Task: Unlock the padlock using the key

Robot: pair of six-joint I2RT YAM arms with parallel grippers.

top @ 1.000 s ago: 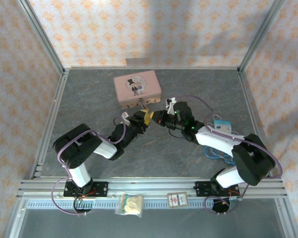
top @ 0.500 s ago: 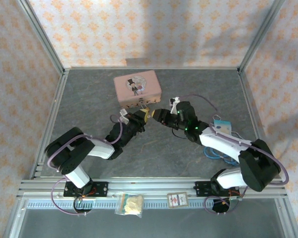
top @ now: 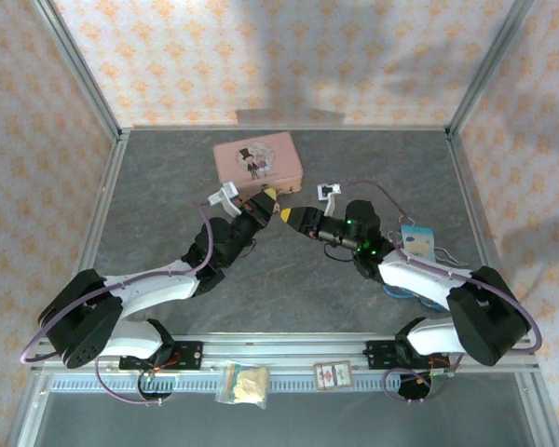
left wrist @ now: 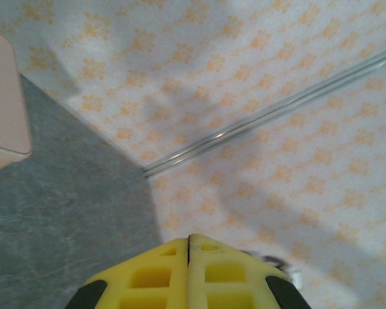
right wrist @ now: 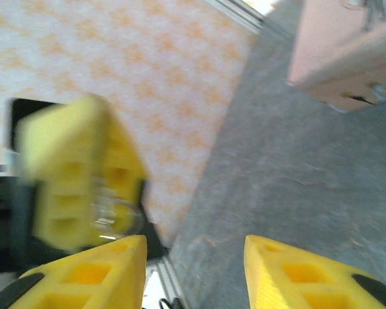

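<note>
While the left pincer (left wrist: pixel 189 241) stands closed, the right pincer (right wrist: pixel 194 250) gapes.

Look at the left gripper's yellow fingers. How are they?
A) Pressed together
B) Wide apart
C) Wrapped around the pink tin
A: in the left wrist view, the left gripper has its two yellow fingers touching, with just a thin line between them.
</note>
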